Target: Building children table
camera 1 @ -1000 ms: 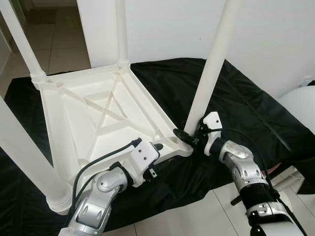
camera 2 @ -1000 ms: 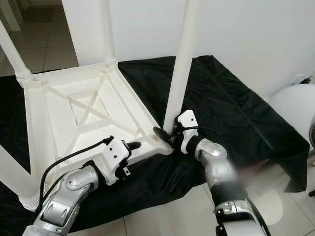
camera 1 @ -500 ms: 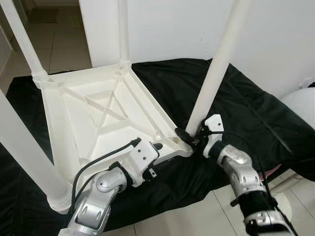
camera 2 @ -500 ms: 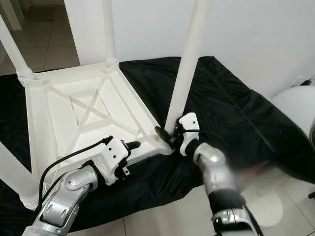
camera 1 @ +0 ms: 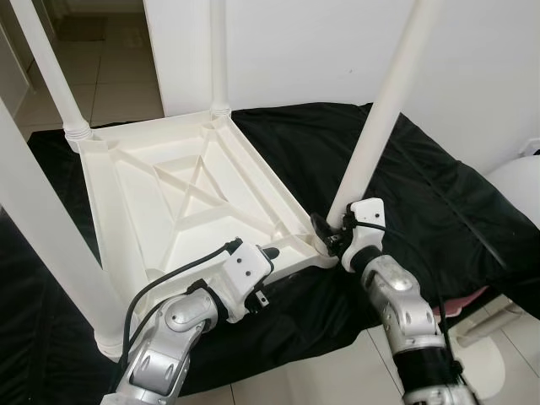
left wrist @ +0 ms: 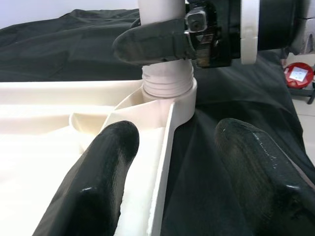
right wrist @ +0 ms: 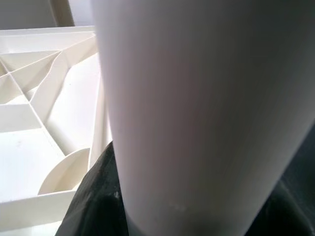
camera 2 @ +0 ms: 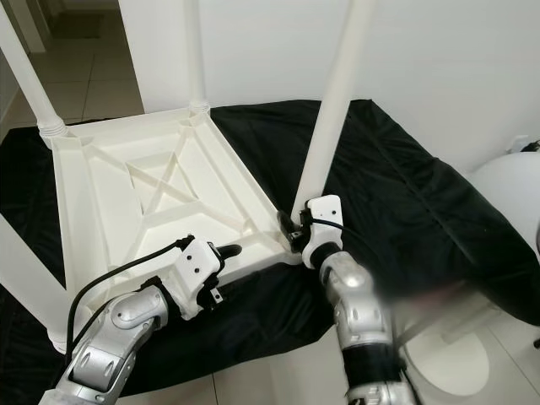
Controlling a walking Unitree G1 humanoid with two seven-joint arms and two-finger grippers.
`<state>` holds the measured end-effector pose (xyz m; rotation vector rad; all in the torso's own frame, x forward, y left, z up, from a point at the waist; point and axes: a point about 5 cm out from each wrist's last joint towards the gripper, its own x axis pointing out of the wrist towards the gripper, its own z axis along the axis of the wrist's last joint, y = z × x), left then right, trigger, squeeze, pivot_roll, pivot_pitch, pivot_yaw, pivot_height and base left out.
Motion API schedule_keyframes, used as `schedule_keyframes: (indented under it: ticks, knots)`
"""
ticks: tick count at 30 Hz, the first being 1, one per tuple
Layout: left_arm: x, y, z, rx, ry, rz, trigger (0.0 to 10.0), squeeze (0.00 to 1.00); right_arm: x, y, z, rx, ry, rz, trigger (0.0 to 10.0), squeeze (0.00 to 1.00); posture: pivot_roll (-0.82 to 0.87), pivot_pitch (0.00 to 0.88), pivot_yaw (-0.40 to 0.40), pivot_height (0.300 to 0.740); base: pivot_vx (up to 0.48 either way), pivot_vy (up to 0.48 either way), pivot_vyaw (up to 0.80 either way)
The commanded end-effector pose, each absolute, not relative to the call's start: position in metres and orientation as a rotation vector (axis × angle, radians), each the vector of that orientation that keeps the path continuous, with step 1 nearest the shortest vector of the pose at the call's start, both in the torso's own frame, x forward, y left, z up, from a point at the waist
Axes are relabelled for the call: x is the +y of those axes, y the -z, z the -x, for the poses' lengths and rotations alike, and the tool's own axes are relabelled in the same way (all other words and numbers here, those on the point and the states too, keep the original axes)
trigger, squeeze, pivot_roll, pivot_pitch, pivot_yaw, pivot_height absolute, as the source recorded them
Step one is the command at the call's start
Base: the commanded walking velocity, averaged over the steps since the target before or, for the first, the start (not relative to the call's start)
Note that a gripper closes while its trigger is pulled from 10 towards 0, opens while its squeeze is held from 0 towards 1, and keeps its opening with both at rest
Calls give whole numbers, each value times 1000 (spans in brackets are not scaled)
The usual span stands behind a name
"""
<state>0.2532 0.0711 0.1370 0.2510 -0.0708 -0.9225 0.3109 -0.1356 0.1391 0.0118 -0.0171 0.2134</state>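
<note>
Four white legs rise from an upturned white plastic children's table (camera 1: 181,198) that lies top-down on a black cloth (camera 1: 439,202) spread over a raised surface above a pale tiled floor (camera 1: 101,76). The table's ribbed underside faces up, with a diamond-shaped brace pattern in its middle. One leg (camera 1: 384,118) stands at the corner nearest the robot's right arm and leans slightly away from the table; its ridged lower end sits in the round corner socket (left wrist: 172,96). The other three legs stand at the remaining corners, the near-left one (camera 1: 55,245) looming large beside the left arm.

The right gripper (camera 1: 325,234) is clamped around the base of the near-right leg, just above the socket, one black finger (left wrist: 155,46) wrapping the white tube on the side facing the left wrist camera. In the right wrist view the leg's smooth white surface is pressed close against the camera, with the table's ribs behind it.

The left gripper (left wrist: 172,167) sits at the table's near edge, close to the same corner. Its two black fingers are spread apart and straddle the thin rim (left wrist: 165,147), one finger (left wrist: 106,167) over the white underside, the other over the black cloth; neither visibly squeezes the rim.

A white rounded object (camera 1: 515,186) stands at the far right edge of the cloth, and a small red item (left wrist: 298,73) lies beyond the cloth.
</note>
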Motion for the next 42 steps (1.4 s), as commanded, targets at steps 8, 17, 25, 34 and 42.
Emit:
schedule_keyframes:
  ticks: [8, 17, 25, 34, 42]
  knots:
    - [70, -137, -254, -69, 878, -248, 10000, 0, -115, -119, -294, 127, 33, -113, 10000, 0, 1, 39, -45, 740, 0, 0, 0]
    - [69, -138, -256, -74, 882, -250, 10000, 0, -117, -123, -296, 120, 8, -108, 10000, 122, 0, 28, -50, 740, 0, 0, 0]
    - [68, -138, -255, -79, 884, -253, 10000, 0, -118, -131, -296, 86, -72, -120, 10000, 1000, -2, 17, -55, 740, 0, 0, 0]
    - [66, -138, -257, -84, 889, -254, 10000, 0, -141, -138, -307, 38, -249, -33, 10000, 0, -8, 7, -56, 740, 0, 0, 0]
    - [65, -138, -256, -84, 895, -254, 10000, 0, -150, -142, -311, 3, -407, 30, 10000, 0, -11, 6, -54, 740, 0, 0, 0]
